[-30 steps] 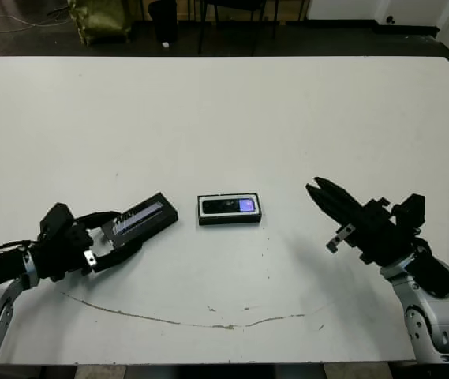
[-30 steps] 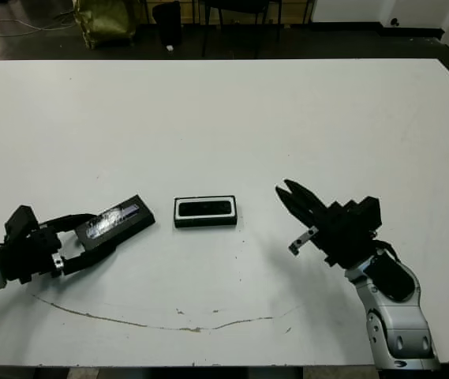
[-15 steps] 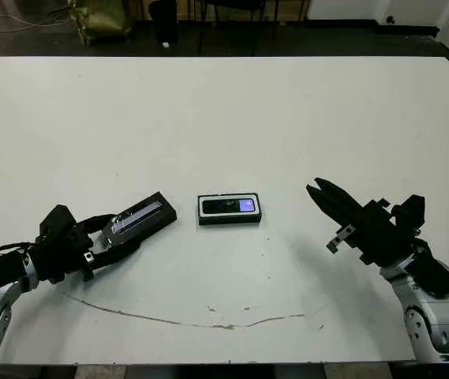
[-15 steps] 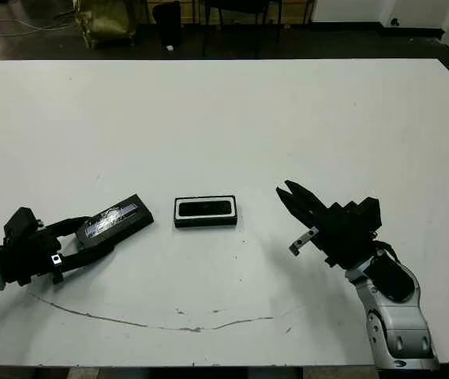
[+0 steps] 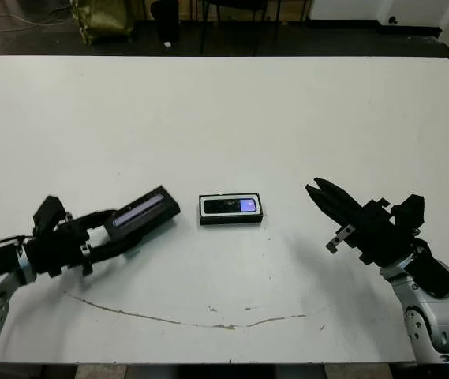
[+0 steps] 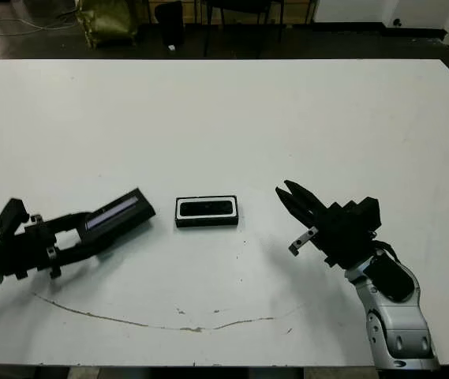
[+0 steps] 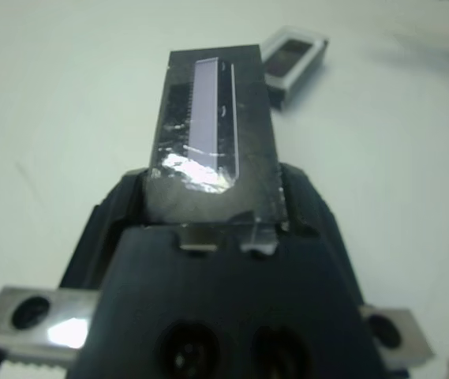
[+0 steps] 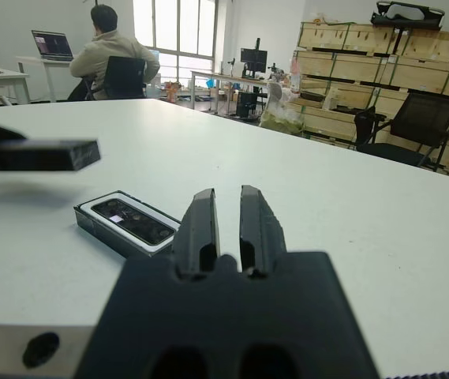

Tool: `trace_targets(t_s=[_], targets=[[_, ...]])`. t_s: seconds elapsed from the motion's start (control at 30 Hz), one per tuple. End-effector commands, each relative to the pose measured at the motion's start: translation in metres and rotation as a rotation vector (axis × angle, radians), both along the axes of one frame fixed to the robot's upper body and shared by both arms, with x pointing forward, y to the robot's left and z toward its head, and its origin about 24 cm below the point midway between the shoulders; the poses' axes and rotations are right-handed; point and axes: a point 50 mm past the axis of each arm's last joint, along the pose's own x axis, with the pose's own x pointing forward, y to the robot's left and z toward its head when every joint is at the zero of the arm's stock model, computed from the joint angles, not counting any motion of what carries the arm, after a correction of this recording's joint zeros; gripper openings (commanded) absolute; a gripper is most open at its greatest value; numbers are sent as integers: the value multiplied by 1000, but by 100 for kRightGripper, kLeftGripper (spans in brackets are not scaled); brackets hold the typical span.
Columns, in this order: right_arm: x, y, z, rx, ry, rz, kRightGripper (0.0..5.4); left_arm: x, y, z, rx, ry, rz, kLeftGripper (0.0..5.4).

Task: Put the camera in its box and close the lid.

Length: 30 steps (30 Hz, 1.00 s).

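At the lower left of the frame, my left gripper (image 5: 102,235) holds the flat black lid with the pale lilac strip (image 5: 141,211) by one end. In the right wrist view the lid hangs a little above the big white table (image 5: 232,110), and its free end points at the box. There is a small gap of bare table between lid and box. In the middle sits the small black box with the white lining (image 5: 231,209). The slim black camera with the little purple patch (image 5: 231,206) lies flat inside it. Lots of open table lies above it, up to the far edge. At the lower right, my right gripper (image 5: 319,193) hovers with its two black fingers (image 8: 198,222) close together, holding nothing.
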Motion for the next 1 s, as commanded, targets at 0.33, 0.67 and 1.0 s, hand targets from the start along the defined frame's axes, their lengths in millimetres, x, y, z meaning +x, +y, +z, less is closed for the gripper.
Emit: trace_targets(t_s=[0.33, 0.67, 1.0], targets=[[-2, -2, -6, -2, 32, -9, 0, 39, -17, 32, 43, 7, -144, 232], [-3, -1, -6, 12, 48, -1, 0, 63, -25, 28, 102, 36, -194, 232], [-2, -1, -8, 24, 55, 3, 0, 72, -38, 18, 112, 68, -231, 232]])
